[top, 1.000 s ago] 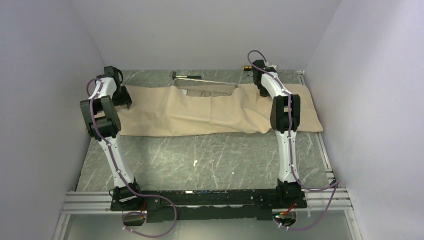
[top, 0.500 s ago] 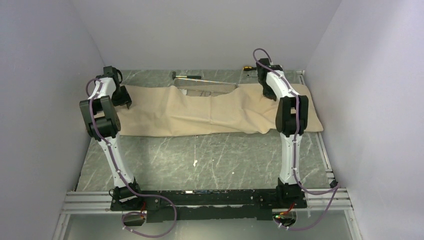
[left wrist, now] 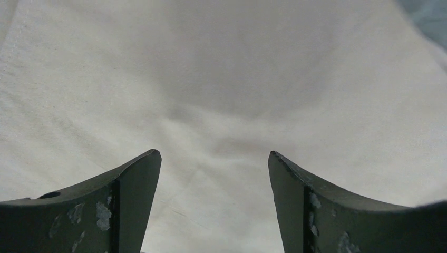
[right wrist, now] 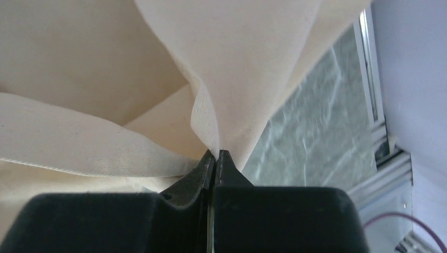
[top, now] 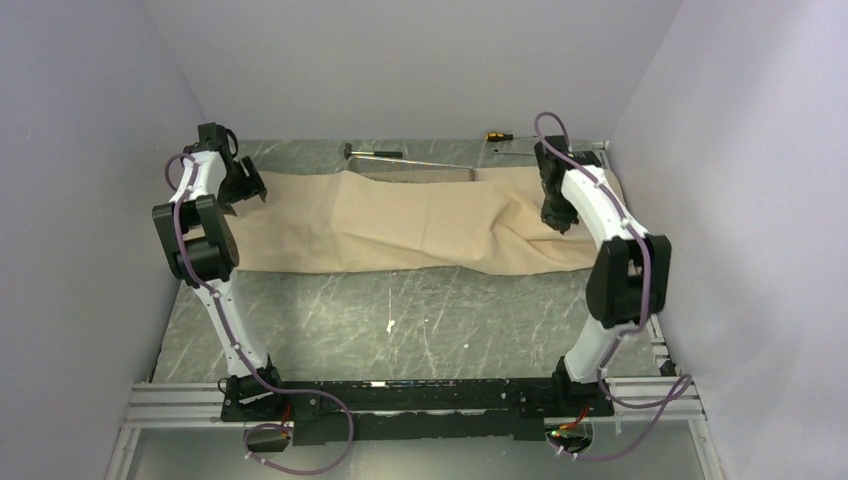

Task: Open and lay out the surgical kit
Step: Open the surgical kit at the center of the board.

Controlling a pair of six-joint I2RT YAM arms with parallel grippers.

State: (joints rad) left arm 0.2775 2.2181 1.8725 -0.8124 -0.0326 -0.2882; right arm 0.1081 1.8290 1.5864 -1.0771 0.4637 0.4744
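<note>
— From overhead, where is the kit?

— The beige wrap cloth (top: 400,225) lies rumpled across the surface (top: 400,310). At the cloth's far edge a strip of the wire-mesh tray (top: 418,175) shows; the rest is under the cloth. Beyond that edge lie a hammer (top: 372,153) and, further right, a screwdriver (top: 497,135).

— And the arms?

— The left hand (top: 250,190) is at the cloth's left end and the right hand (top: 560,222) at its right end, where the fabric bunches up.

— What does the left wrist camera give?

— The left hand (left wrist: 213,155) has its fingers spread wide over the cloth (left wrist: 221,79), with nothing between them.

— And the right wrist camera?

— The right hand (right wrist: 216,154) is clamped tight on a fold of the cloth (right wrist: 79,63), which rises from the fingertips in a ridge. To the cloth's right the marbled surface (right wrist: 311,132) shows.
</note>
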